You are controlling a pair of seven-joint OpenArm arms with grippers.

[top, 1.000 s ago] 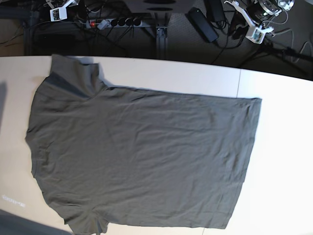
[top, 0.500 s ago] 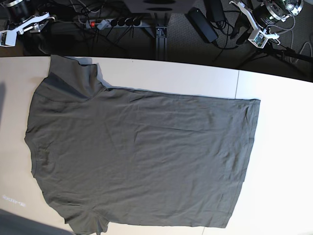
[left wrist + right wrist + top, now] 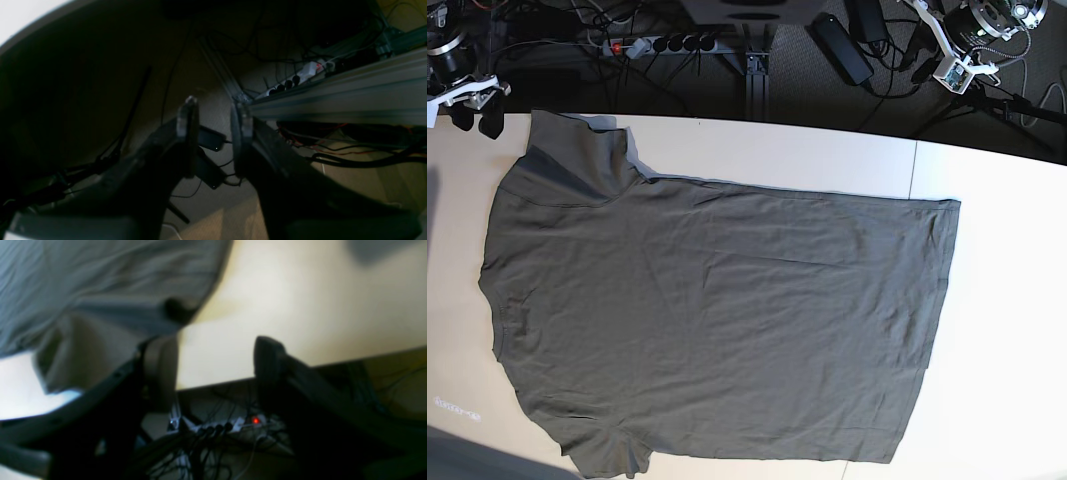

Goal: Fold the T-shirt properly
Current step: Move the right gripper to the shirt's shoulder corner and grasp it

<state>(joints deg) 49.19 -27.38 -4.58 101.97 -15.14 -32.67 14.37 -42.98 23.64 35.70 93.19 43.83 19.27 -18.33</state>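
The grey T-shirt lies across the table. At upper left, the right gripper has wide, empty jaws; at upper right, the left gripper's jaws are parted.

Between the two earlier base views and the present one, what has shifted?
The right gripper has opened and swung toward the left of the base view, and risen a little, beside the T-shirt's sleeve. It holds nothing. The T-shirt lies as before; the left gripper has barely moved.
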